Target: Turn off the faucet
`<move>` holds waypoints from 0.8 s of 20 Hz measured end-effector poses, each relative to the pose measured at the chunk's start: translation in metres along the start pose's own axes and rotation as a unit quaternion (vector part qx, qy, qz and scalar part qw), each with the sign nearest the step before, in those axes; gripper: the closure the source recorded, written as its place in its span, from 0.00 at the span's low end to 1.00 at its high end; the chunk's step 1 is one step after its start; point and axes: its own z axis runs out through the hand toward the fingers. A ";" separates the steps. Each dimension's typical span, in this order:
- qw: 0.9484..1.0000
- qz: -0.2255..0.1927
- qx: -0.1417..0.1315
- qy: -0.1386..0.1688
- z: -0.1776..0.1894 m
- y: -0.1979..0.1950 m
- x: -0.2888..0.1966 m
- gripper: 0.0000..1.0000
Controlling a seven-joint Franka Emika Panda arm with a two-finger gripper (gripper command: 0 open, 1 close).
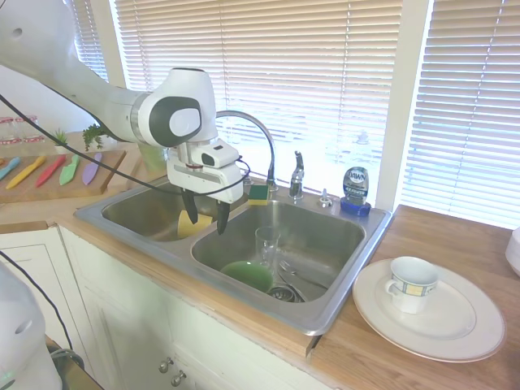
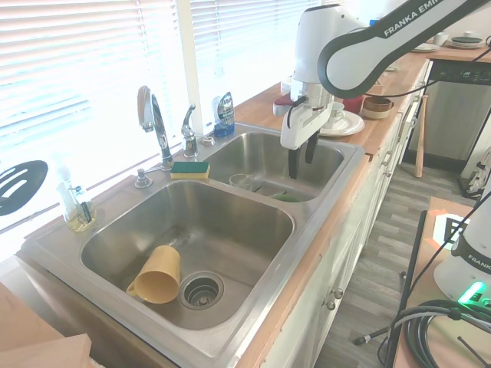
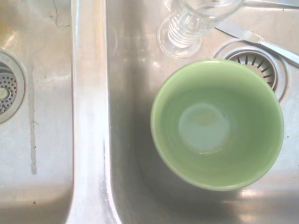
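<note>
Overhead, the claw (image 1: 205,218) is hanging with its fingers parted and holding nothing, above the divider of the double sink (image 1: 341,302). Faucet (image 1: 264,142) is standing at the sink's back rim, gooseneck arching forward, its separate lever handle (image 1: 297,172) just beside it. Green bowl (image 3: 217,123) and clear glass (image 3: 187,23) are sitting in one basin, near the drain. Yellow cup (image 2: 157,274) is lying tipped in the other basin. Sponge (image 2: 189,169) is resting near the faucet base.

Two wide cameras face the double sink (image 1: 341,305) from opposite ends, while the wrist camera looks straight down into it.
</note>
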 end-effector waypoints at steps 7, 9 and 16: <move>1.000 0.000 0.000 0.002 0.001 0.000 0.000 1.00; 1.000 0.000 -0.001 0.001 0.002 0.001 0.000 1.00; 1.000 0.004 0.000 0.003 0.004 0.004 0.002 1.00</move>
